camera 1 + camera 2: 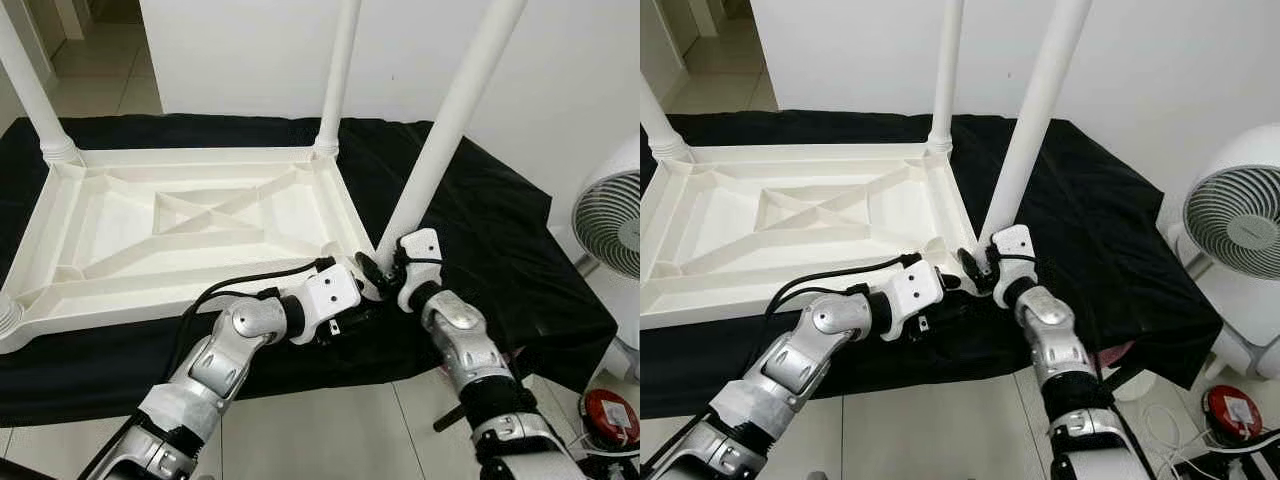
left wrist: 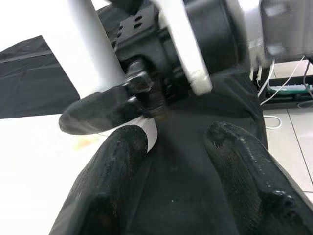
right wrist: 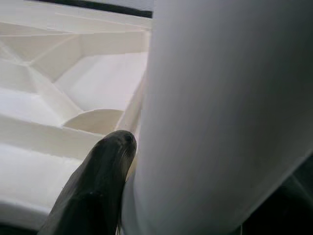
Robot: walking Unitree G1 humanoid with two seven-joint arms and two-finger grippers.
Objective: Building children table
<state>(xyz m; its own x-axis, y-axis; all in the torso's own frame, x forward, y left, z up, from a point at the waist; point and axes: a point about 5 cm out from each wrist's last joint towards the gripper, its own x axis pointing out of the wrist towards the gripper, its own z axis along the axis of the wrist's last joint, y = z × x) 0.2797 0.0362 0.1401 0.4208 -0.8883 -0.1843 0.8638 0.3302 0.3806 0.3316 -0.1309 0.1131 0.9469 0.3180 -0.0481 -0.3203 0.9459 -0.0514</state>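
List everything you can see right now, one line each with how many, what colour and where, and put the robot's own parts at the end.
Tabletop: one, white, upside down on the black cloth, ribbed underside up.
Table legs: four, white; three stand upright in the far left, far right and near left corners; the fourth leg leans at the near right corner.
Cloth: one, black, spread under the tabletop.
Fan: one, white, on the floor to the right.
Round object: one, red, on the floor at lower right.
Cables: white, on the floor at lower right.
Left gripper: black fingers apart, at the near right corner.
Right gripper: black fingers around the base of the fourth leg.
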